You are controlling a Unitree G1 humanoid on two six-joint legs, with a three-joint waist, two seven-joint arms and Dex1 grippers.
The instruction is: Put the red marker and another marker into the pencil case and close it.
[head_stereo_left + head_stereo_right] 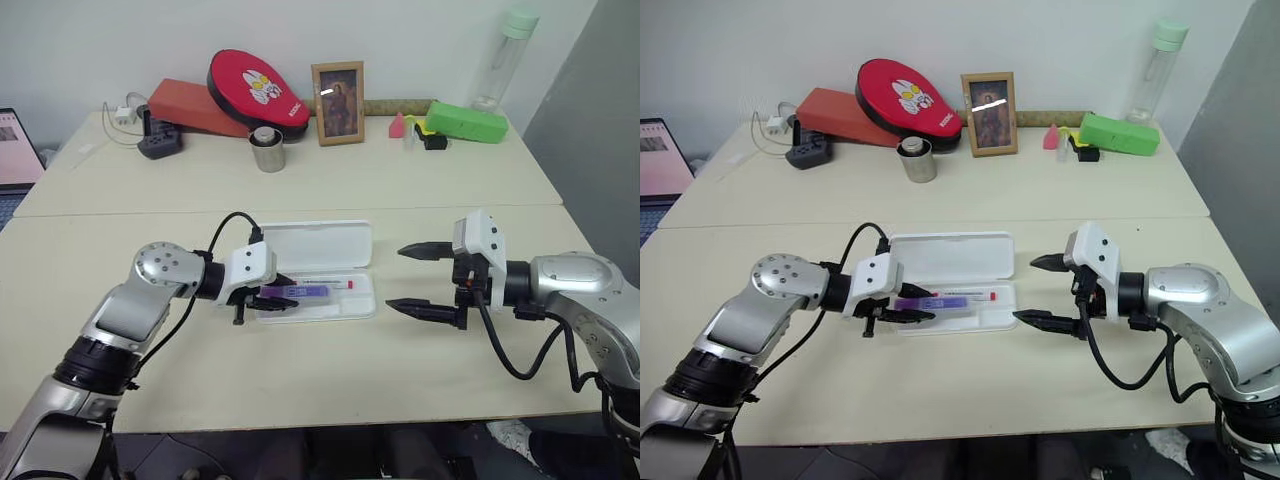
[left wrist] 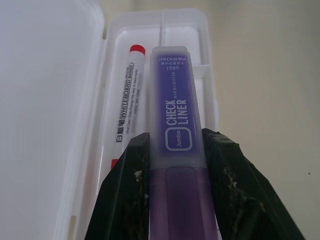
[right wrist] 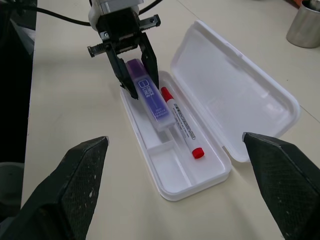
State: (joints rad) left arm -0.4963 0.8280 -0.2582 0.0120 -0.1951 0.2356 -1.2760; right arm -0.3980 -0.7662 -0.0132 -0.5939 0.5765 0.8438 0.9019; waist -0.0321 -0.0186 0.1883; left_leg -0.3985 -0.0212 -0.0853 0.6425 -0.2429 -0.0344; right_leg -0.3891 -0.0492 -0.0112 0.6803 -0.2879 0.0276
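Observation:
The pencil case (image 1: pixel 315 245) lies open at the table's middle, its lid folded back away from me. In its tray lies the red marker (image 3: pixel 182 125), next to the hinge side. My left gripper (image 1: pixel 285 296) is shut on another marker, the flat purple one (image 2: pixel 177 135). It holds this marker over the tray's left end, lengthwise beside the red marker. I cannot tell if the purple marker touches the tray. My right gripper (image 1: pixel 394 278) hangs open and holds nothing just right of the case, pointing at it.
Along the back stand a metal cup (image 1: pixel 268 150), a photo frame (image 1: pixel 338 102), a red oval case (image 1: pixel 258 90), a power strip (image 1: pixel 160 140), a green box (image 1: pixel 466 121) and a bottle (image 1: pixel 505 55). A laptop (image 1: pixel 15 150) sits at the far left.

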